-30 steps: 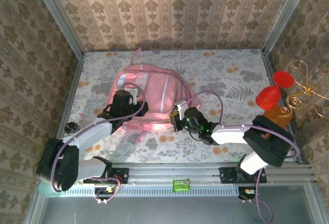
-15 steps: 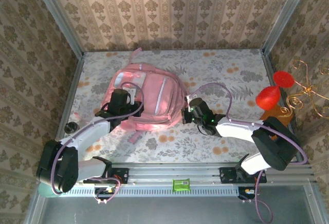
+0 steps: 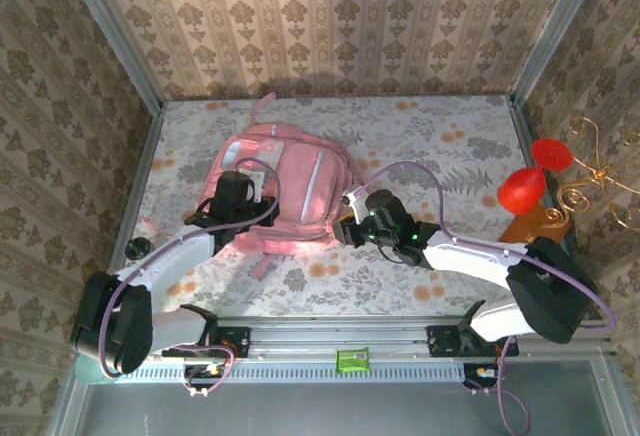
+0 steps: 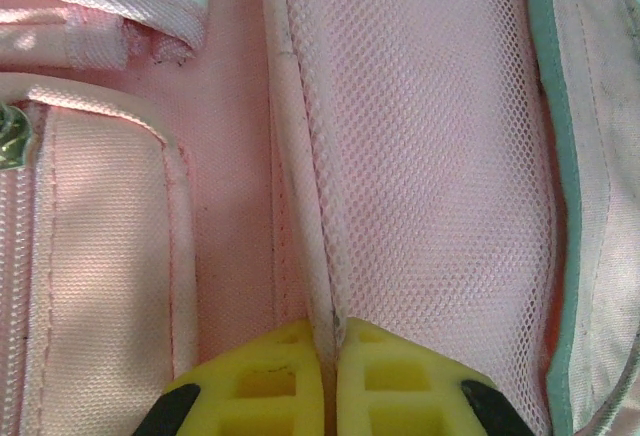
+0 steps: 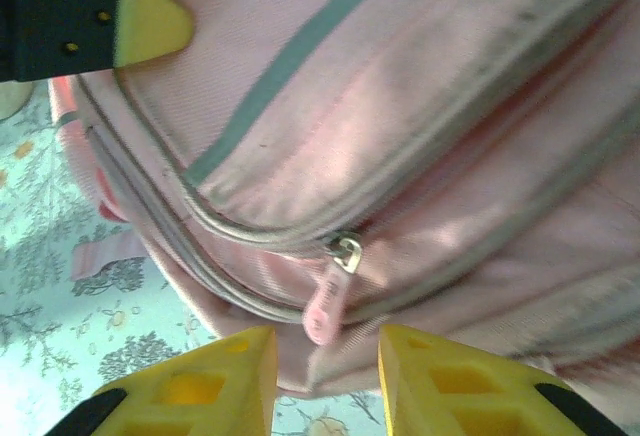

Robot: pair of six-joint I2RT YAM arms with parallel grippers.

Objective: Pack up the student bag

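Note:
The student bag [image 3: 290, 186], a soft pink backpack, lies flat left of the table's middle. My left gripper [image 3: 233, 203] rests on its left side. Up close, the left gripper [image 4: 328, 334] is shut on a pink seam edge next to the bag's mesh panel [image 4: 430, 156]. My right gripper [image 3: 346, 229] sits at the bag's near right edge. The right gripper [image 5: 327, 344] is open, and a pink zipper pull [image 5: 327, 308] hangs loose from its metal slider [image 5: 347, 252] just ahead of the gap. The zip line [image 5: 250, 231] curves across the bag.
A black and yellow fingertip [image 5: 140, 21] of the other arm shows at the top left of the right wrist view. Red ornaments on a gold wire stand [image 3: 530, 184] are at the right wall. A small dark object [image 3: 138, 247] lies at the left edge. Metal frame posts bound the floral table [image 3: 440, 146].
My right gripper has opened and let go of the zipper pull. The bag has settled flatter. My left gripper kept its grip.

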